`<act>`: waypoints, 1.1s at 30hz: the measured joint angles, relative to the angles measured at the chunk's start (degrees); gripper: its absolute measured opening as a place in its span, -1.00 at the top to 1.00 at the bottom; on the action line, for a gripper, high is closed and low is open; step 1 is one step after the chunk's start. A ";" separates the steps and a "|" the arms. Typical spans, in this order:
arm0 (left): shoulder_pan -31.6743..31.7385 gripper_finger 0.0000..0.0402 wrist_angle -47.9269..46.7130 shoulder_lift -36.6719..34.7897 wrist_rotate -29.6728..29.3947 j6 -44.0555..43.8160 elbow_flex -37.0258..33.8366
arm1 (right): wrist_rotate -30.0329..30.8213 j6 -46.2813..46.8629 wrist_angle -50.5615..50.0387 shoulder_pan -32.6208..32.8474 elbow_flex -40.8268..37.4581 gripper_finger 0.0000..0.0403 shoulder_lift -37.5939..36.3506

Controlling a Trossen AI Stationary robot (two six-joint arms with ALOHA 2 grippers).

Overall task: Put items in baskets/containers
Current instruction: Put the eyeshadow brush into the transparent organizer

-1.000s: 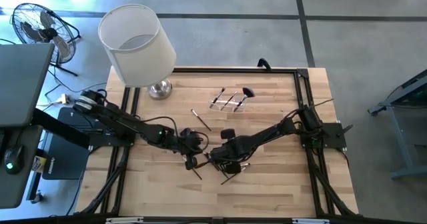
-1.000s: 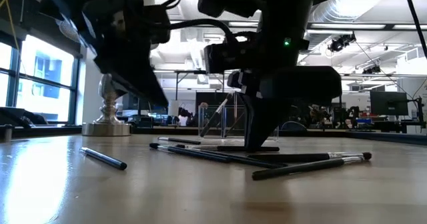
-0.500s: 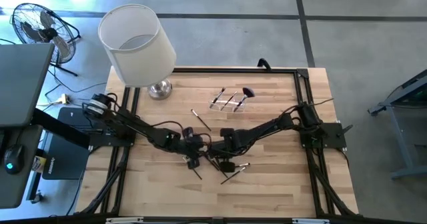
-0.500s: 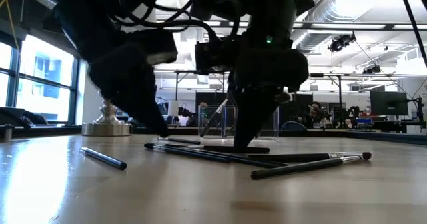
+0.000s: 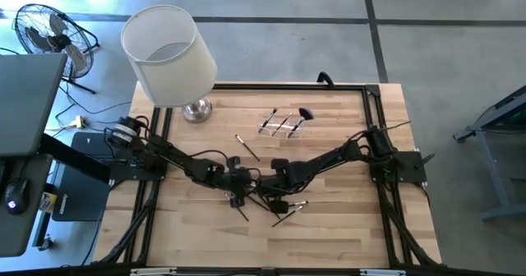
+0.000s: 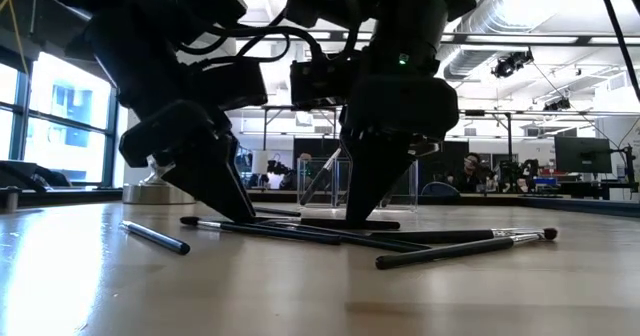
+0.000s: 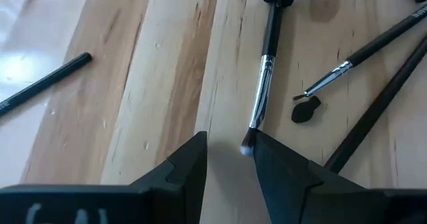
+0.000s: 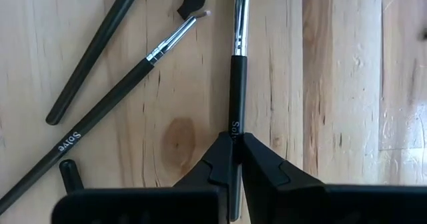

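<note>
Black brush (image 8: 237,77) in right hand (image 8: 235,154)

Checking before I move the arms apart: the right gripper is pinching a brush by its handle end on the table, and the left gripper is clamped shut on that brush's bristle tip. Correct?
Not quite. The left gripper is open, its fingers straddling the bristle tip without clamping it; the left wrist view shows this. The right gripper does pinch the brush by its handle end on the table.
</note>
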 joint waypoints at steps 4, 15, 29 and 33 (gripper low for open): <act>0.80 0.39 0.03 -0.04 2.15 2.13 0.00 | 0.05 0.04 -0.04 -0.02 0.00 0.96 0.00; 1.05 0.45 -0.32 0.00 4.93 6.71 0.00 | 2.65 0.79 0.35 -0.91 -0.22 0.96 -2.32; 1.75 0.98 -5.87 0.05 6.01 5.43 0.02 | 3.26 1.12 1.20 -1.90 -0.15 0.96 -3.15; 1.72 0.99 -6.26 0.07 5.92 3.69 0.32 | 3.15 2.63 0.50 -1.90 -0.14 0.95 -3.94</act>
